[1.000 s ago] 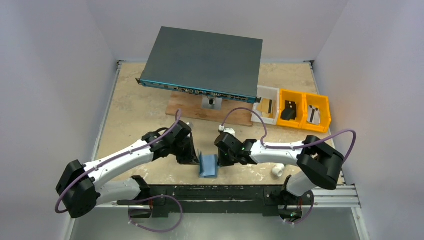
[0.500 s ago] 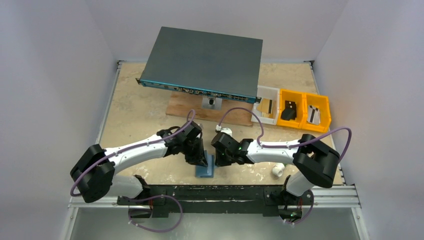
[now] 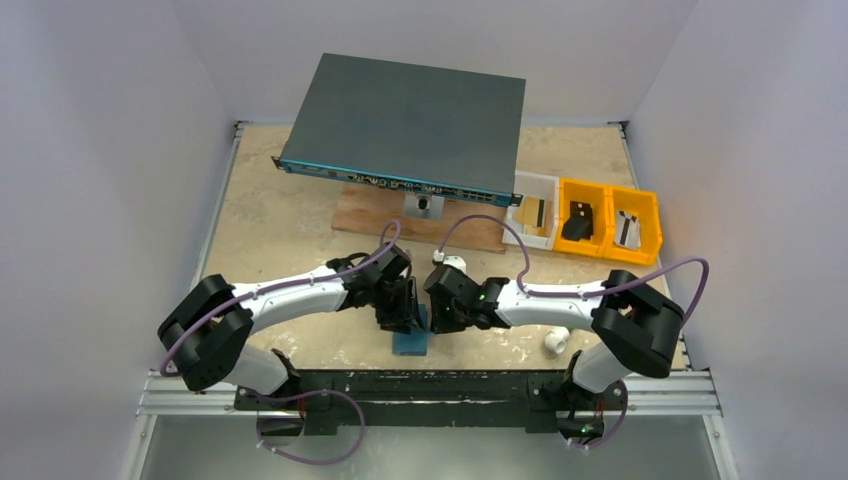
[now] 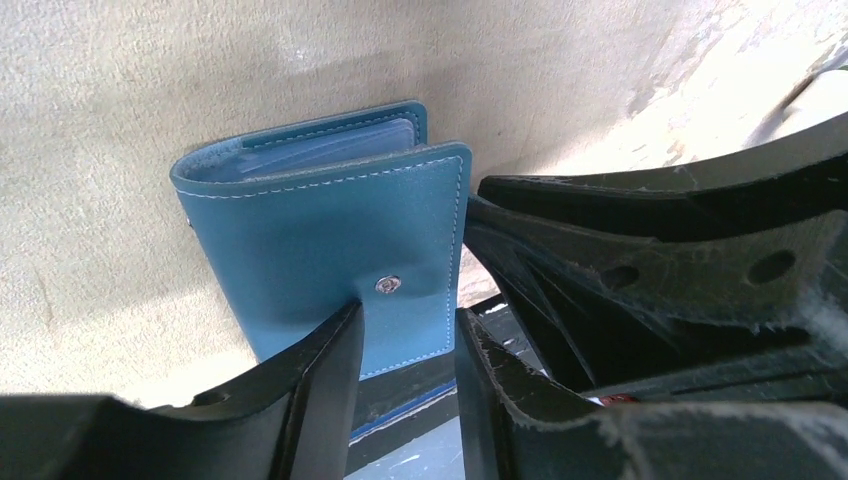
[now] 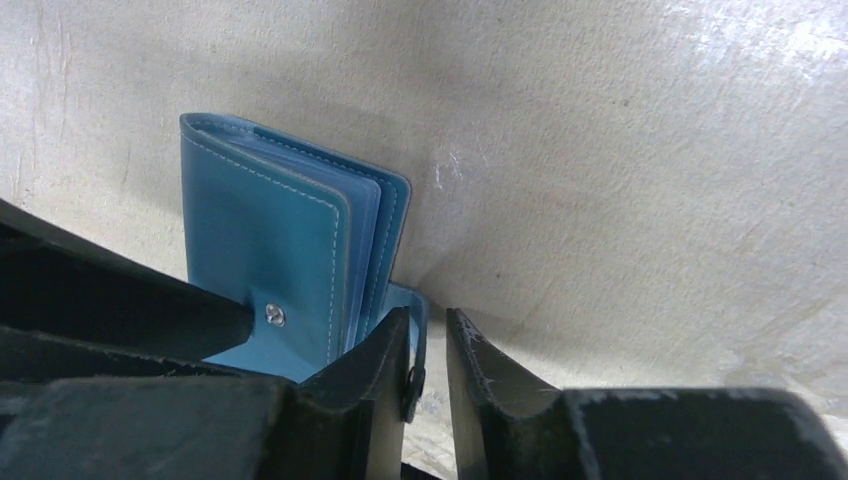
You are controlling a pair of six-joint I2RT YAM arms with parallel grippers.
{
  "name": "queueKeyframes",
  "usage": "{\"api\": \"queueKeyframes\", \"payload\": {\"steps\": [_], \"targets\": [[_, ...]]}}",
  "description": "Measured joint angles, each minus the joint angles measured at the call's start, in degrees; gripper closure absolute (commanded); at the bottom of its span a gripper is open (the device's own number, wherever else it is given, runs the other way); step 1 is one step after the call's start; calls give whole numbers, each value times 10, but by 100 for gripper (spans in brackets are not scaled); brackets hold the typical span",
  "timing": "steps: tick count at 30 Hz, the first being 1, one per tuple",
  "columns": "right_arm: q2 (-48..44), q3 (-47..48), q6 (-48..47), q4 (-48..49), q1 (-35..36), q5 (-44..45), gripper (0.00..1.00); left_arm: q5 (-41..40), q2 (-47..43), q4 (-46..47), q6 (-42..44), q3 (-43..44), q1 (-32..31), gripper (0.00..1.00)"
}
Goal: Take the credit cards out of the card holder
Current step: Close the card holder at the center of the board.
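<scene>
One steel-blue stitched folding card holder (image 4: 330, 230), pocket contents indistinct. My left gripper (image 4: 407, 318) gapes; my right gripper (image 5: 427, 318) narrowly parted.

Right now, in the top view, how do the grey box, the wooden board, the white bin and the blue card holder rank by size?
1. grey box, clearly largest.
2. wooden board, partly hidden under the box.
3. white bin.
4. card holder, smallest, only partly visible.

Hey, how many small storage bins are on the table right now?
3, in a row at the far right beside the grey box: a white bin, the middle yellow bin, and the end yellow bin. None appears hidden.
</scene>
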Motion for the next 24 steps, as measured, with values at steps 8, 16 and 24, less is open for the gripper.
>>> {"api": "queueKeyframes", "payload": {"steps": [8, 16, 24], "targets": [[-48, 0, 6, -27, 0, 12, 71, -8, 0, 1, 0, 0, 0, 77], [-89, 0, 14, -41, 0, 12, 71, -21, 0, 3, 0, -5, 0, 100], [-101, -1, 24, -44, 0, 12, 71, -32, 22, 8, 0, -7, 0, 100]]}}
